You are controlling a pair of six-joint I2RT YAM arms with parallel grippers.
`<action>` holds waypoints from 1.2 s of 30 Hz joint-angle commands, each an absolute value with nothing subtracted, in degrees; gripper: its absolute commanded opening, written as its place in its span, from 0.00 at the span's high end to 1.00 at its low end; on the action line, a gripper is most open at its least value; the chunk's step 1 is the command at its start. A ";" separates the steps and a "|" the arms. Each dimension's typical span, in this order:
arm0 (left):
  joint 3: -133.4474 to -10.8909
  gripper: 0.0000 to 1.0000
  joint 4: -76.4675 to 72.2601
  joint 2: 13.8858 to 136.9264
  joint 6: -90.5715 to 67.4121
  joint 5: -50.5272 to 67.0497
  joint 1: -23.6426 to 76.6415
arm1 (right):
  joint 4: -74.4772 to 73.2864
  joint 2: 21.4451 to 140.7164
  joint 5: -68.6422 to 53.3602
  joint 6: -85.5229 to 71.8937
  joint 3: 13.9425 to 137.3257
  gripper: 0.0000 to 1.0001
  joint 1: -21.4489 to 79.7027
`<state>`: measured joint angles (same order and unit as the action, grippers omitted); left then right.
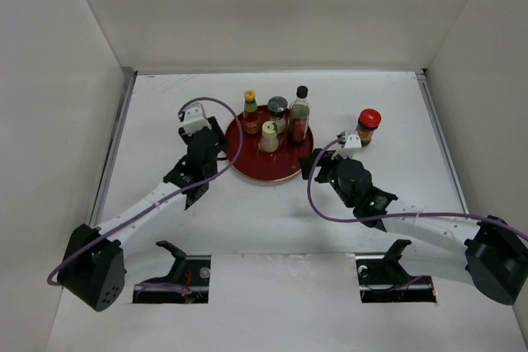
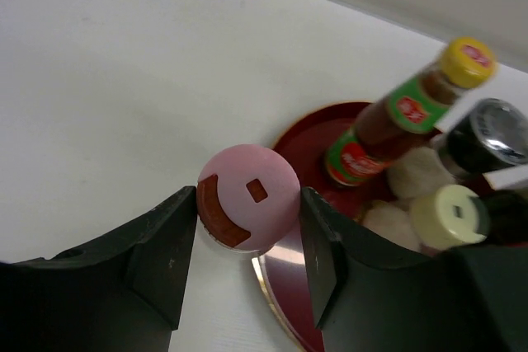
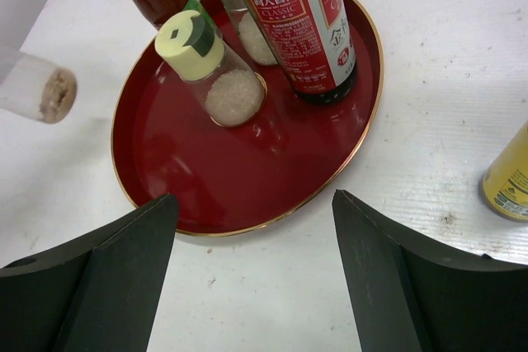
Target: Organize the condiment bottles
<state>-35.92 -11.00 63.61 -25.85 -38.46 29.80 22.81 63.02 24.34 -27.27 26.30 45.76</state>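
My left gripper (image 2: 247, 208) is shut on the pink-topped shaker (image 2: 246, 187), with a finger on each side of its cap, right at the left rim of the round red tray (image 2: 297, 133). In the top view this gripper (image 1: 217, 148) hides the shaker. On the tray stand a yellow-capped sauce bottle (image 1: 250, 111), a grey-lidded jar (image 1: 278, 109), a tall black-capped bottle (image 1: 299, 114) and a cream-topped shaker (image 1: 269, 136). A red-capped jar (image 1: 368, 127) stands on the table to the right of the tray. My right gripper (image 3: 254, 204) hangs open over the tray's near right rim (image 3: 272, 218), holding nothing.
White walls close in the table at the back and on both sides. Purple cables loop over both arms near the tray (image 1: 247, 172). The yellow-labelled base of a jar (image 3: 507, 175) shows at the right edge of the right wrist view.
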 commanded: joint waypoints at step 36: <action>-29.64 0.11 -29.70 63.39 -25.66 -36.04 37.39 | 6.34 54.76 42.53 -26.81 34.53 0.12 40.04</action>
